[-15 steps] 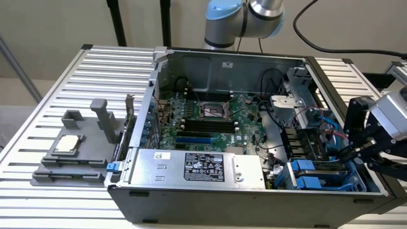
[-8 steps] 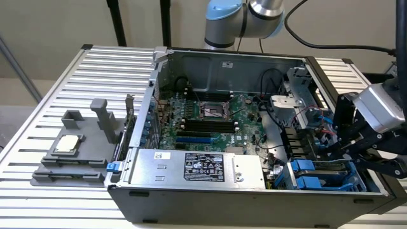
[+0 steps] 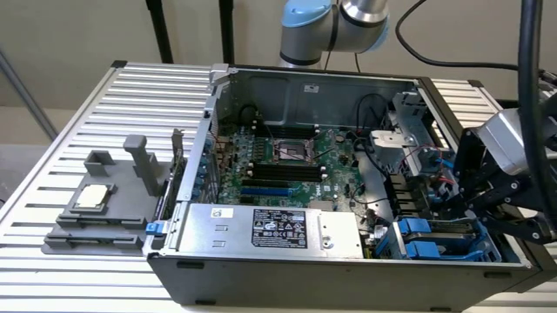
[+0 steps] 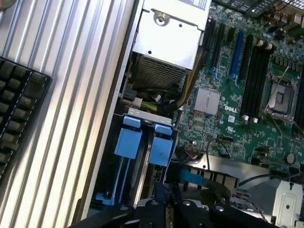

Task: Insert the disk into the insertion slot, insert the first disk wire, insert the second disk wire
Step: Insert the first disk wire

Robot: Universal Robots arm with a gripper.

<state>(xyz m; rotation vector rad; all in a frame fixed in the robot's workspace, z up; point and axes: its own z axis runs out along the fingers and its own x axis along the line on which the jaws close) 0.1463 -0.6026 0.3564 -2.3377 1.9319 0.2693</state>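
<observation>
As our gripper hovers clenched shut, we see the disk slotted just below it, in a corner of the computer case.

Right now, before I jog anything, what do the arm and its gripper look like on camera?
The arm is made of round silver-grey joints with light blue caps. A thick black cable hangs down by a silver-grey wrist block. The gripper is matt black, built of bolted linkage bars ending in two slim fingers.
</observation>
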